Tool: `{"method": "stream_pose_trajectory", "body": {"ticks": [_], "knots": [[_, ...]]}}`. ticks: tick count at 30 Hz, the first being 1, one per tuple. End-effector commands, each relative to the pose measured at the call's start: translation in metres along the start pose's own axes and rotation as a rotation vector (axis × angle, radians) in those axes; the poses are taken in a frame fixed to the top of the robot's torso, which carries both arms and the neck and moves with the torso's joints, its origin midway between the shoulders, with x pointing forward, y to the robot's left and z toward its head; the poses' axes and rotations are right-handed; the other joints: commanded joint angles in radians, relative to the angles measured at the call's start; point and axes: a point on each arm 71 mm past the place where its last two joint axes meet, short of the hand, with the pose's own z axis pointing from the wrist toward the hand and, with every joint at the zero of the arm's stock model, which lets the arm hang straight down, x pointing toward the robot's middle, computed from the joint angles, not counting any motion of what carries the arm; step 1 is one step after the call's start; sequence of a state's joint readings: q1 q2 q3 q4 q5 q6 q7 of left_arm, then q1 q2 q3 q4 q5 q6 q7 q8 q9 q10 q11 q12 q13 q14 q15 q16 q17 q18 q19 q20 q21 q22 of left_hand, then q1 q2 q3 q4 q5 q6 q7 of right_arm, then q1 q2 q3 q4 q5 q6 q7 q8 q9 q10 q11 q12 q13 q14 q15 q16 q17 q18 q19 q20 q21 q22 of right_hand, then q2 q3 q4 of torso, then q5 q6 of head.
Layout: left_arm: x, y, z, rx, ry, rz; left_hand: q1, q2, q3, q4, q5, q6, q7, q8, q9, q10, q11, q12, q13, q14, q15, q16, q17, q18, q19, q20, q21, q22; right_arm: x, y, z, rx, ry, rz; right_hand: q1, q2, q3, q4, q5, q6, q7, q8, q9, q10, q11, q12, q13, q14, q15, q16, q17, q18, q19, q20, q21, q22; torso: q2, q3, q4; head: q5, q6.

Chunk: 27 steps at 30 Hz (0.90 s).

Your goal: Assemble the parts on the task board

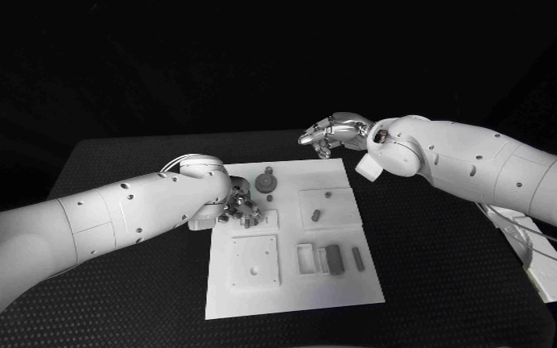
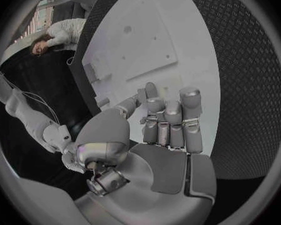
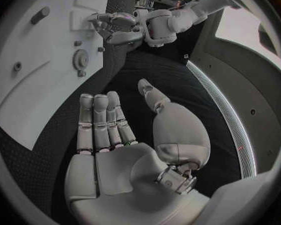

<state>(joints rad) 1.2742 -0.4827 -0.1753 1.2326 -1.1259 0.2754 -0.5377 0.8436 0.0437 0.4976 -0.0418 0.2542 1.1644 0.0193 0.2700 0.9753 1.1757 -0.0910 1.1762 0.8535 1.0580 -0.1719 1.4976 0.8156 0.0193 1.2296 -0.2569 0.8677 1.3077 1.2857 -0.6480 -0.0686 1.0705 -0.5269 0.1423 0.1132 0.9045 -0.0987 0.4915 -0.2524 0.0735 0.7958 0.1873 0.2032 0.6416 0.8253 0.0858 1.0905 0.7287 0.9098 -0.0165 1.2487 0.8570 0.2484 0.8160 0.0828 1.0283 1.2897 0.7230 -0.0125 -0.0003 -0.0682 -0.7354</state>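
Observation:
The white task board (image 1: 290,287) lies in the middle of the table. On it are a grey gear (image 1: 267,180), a short grey piece (image 1: 315,215) on a raised square, and two dark bars (image 1: 334,258) beside a small white frame (image 1: 305,258). My left hand (image 1: 241,207) is low over the board's left edge, fingertips by a small white block (image 1: 267,219); in the left wrist view my left hand (image 2: 159,135) has curled fingers and I see nothing in it. My right hand (image 1: 334,133) hovers above the board's far right corner, its palm (image 3: 115,135) bare and fingers extended.
A square white plate (image 1: 255,261) with a hole sits at the board's near left. From the right wrist the board (image 3: 28,90), the gear (image 3: 81,60) and my left hand (image 3: 118,25) are visible. Black ribbed table (image 1: 441,283) surrounds the board.

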Motion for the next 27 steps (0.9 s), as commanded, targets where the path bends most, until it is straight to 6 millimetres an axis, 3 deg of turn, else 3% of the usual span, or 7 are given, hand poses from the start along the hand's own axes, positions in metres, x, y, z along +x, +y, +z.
{"method": "stream_pose_trajectory", "body": {"ticks": [1,27], "knots": [[0.0017,-0.0012,0.0010,-0.003,0.001,-0.009,0.008,0.017,0.142,-0.134,-0.005,-0.005,0.000,0.003,0.001,0.000,0.000,-0.003,-0.001,-0.002,-0.020,-0.006,-0.001,0.057,0.000,-0.016,-0.005,0.015,0.0016,0.0008,0.0003,-0.007,0.014,-0.001,-0.005,0.003,0.004,0.002,-0.006,0.002,0.007,-0.005,-0.001,-0.010,0.000,0.005,-0.001,-0.006,0.001,0.006,-0.002,0.013,0.006,0.004,-0.004,0.002,0.000,0.0004,0.0005,-0.001,0.000],[-0.0002,0.0009,0.0027,-0.011,-0.026,-0.057,0.012,0.027,0.143,-0.133,-0.027,-0.012,0.000,0.008,0.011,-0.002,0.001,-0.004,0.000,-0.002,-0.020,-0.006,-0.002,0.059,0.000,-0.017,-0.006,0.017,0.0018,0.0009,0.0005,-0.008,0.014,-0.001,-0.004,0.003,0.004,0.002,-0.006,0.002,0.007,-0.005,-0.001,-0.010,0.000,0.006,-0.002,-0.006,0.001,0.006,-0.002,0.013,0.005,0.004,-0.004,0.002,0.000,0.0004,0.0001,0.000,0.001]]}}
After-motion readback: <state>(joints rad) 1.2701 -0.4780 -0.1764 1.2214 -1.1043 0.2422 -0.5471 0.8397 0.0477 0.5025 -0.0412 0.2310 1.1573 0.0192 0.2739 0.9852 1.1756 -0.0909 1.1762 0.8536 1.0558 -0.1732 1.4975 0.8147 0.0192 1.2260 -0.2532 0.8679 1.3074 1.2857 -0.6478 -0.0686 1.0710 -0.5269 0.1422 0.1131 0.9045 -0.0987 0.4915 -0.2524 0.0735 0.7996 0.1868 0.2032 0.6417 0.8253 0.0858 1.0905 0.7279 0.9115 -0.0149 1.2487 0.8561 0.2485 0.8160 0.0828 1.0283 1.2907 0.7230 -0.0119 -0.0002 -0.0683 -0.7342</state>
